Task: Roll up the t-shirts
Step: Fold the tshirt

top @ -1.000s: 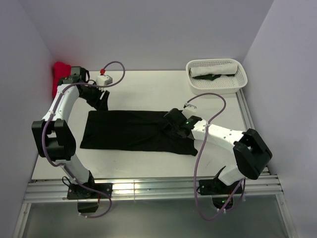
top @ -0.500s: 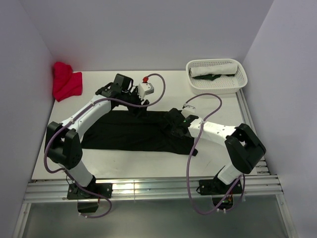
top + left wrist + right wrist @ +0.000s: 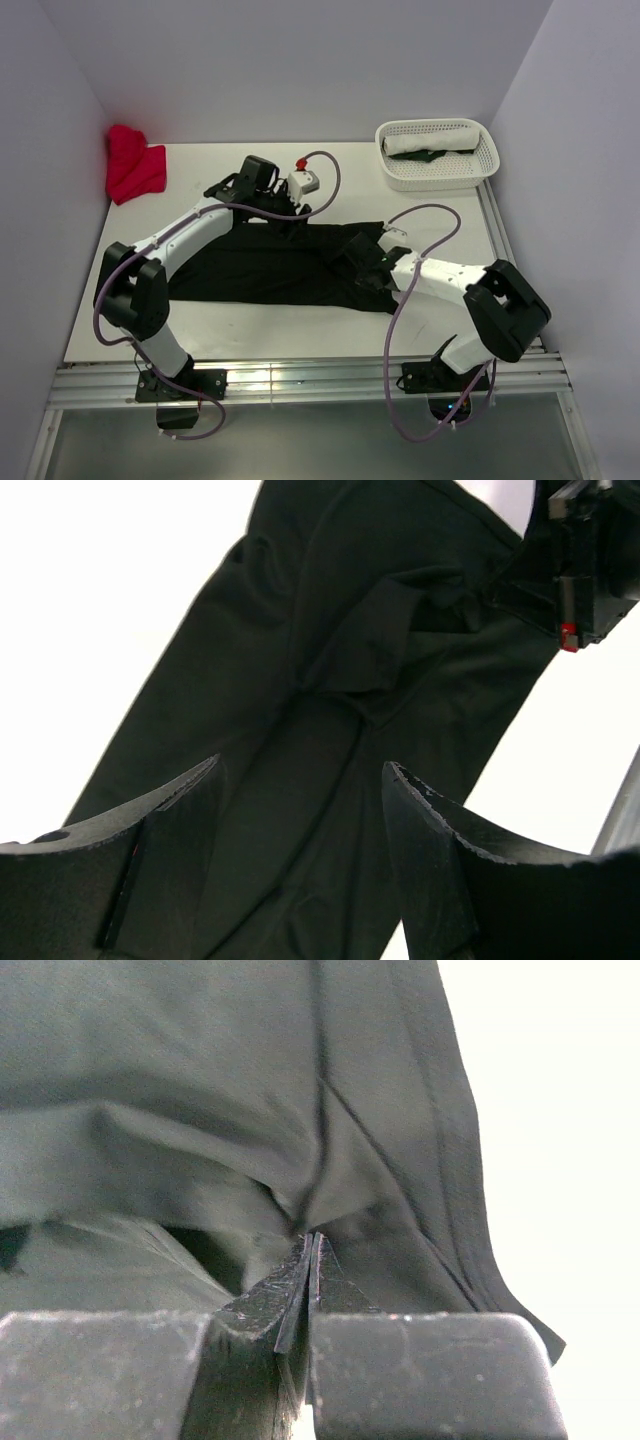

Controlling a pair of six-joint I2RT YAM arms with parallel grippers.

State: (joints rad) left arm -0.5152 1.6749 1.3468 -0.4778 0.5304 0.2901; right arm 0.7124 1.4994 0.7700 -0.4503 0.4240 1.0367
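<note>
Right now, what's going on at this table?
The robot is working on a black t-shirt laid flat. The right gripper is pinched shut on a fold of it near its right end; the left gripper hangs open above the shirt's far edge. No roll is started yet. A red t-shirt lies crumpled in the far left corner, and a white basket holds a rolled white t-shirt.

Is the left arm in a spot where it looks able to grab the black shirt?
Probably yes. The left gripper hangs open right over the black t-shirt with nothing in between. The right gripper pinches the cloth further along, off to one side of it.
</note>
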